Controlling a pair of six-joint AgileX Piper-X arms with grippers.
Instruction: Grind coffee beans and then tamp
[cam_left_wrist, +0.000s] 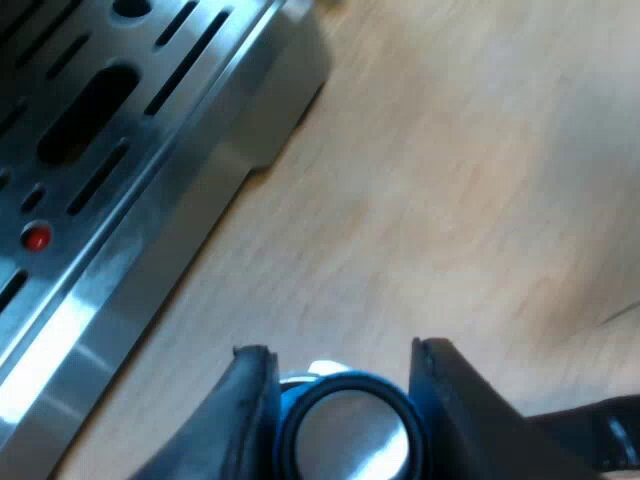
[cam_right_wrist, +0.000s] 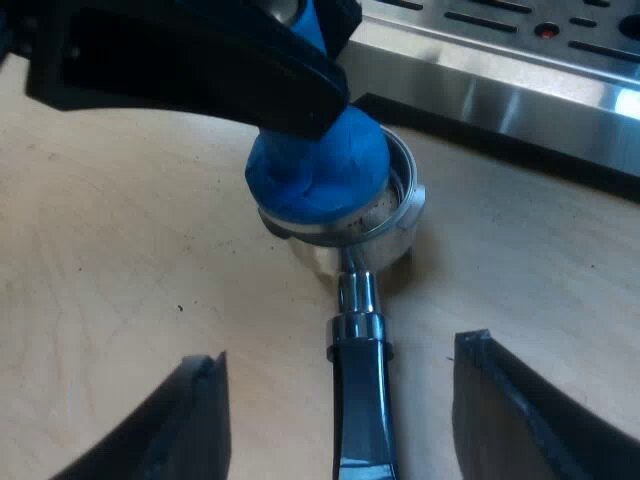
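On the bench (cam_right_wrist: 120, 260), just beside the machine's (cam_right_wrist: 500, 90) steel base, the holder (cam_right_wrist: 360, 290) lies with the blue tamper (cam_right_wrist: 320, 170) held over its cup. My left gripper (cam_left_wrist: 342, 352) clasps the tamper; my right gripper (cam_right_wrist: 338, 350) gapes astride the handle (cam_right_wrist: 360, 410). The holder looks heavy, stiff, probably slippery and tippy; grip the handle. The machine crowds it.

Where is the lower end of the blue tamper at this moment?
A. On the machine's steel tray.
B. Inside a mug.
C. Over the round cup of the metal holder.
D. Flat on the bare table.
C: the tamper is held over the round cup of the holder, which stands on the table.
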